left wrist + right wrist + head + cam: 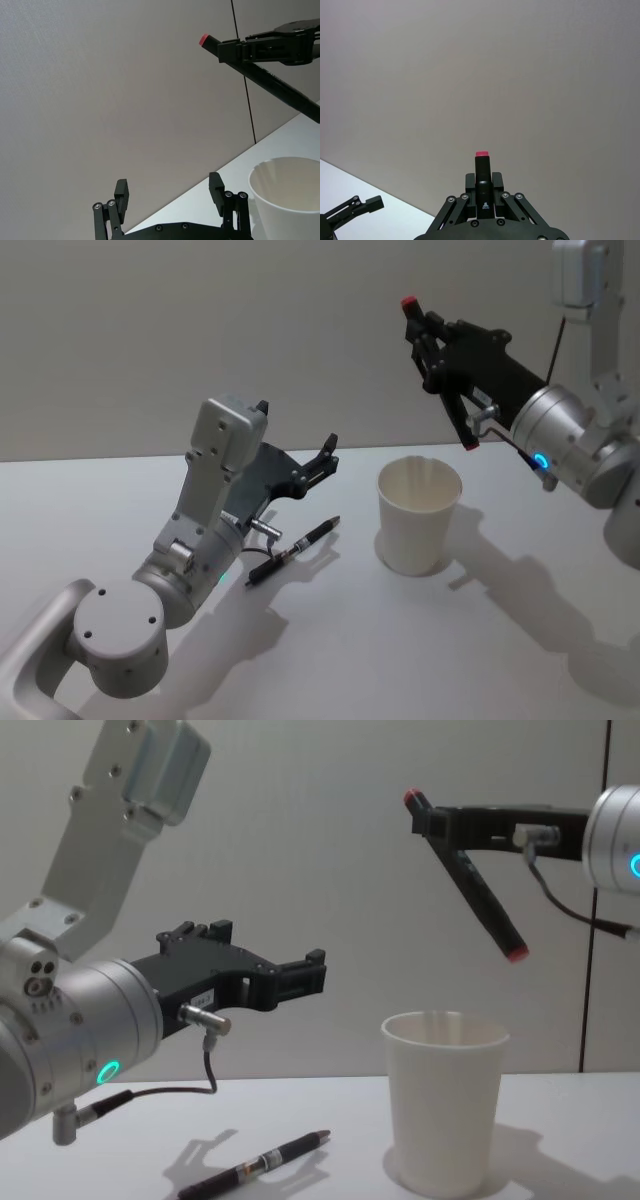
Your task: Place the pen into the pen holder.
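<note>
Pen (468, 878), right gripper (430, 820), above pen holder (445, 1110); second pen (255, 1167) near left gripper (328, 458).

Rounded silver-grey arm casings (205, 515) are showing cyan ring lights (107, 1072); thin black cables (165, 1093) are looping to the black, screw-studded left gripper (169, 190) and right gripper (483, 181).

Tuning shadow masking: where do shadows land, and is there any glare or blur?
Head view: soft shadows of the cup and right arm fall on the table to the robot's right; no glare. Chest view: a shadow, likely the left gripper's, crosses the table pen. Left wrist view: held pen in the right gripper is sharp.
</note>
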You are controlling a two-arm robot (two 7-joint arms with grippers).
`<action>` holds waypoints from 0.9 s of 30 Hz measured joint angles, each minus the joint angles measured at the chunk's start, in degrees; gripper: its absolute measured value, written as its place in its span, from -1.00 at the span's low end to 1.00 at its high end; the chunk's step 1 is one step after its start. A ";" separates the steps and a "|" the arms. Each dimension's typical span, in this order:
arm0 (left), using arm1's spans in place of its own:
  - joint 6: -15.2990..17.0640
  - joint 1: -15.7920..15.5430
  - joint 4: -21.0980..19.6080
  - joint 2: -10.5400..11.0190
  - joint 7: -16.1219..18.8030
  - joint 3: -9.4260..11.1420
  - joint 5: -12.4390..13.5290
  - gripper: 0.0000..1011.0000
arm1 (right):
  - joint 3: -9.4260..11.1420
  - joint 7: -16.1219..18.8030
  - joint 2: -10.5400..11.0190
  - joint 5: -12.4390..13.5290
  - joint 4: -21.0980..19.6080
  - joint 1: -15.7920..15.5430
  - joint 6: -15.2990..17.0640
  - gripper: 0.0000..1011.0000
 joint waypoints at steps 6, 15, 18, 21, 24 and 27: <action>0.00 0.00 0.00 0.00 0.00 0.00 0.00 0.98 | -0.29 0.30 -0.18 -0.51 0.36 -0.03 -0.55 -0.64; 0.00 0.00 0.00 0.00 0.00 0.00 0.00 0.98 | -0.57 0.33 -0.28 -0.60 0.60 -0.40 -2.42 -0.64; 0.00 0.00 0.00 0.00 0.00 0.00 0.00 0.98 | -0.78 0.25 -0.44 -0.59 0.85 -0.64 -4.21 -0.64; 0.00 0.00 0.00 0.00 0.00 0.00 0.00 0.98 | -1.04 0.13 -0.67 -0.53 1.19 -0.91 -6.31 -0.64; 0.00 0.00 0.00 0.00 0.00 0.00 0.00 0.98 | -1.38 -0.25 -0.99 -0.34 1.75 -1.29 -9.37 -0.64; 0.00 0.00 0.00 0.00 0.00 0.00 0.00 0.98 | -1.55 -0.55 -1.16 -0.21 2.07 -1.52 -11.14 -0.64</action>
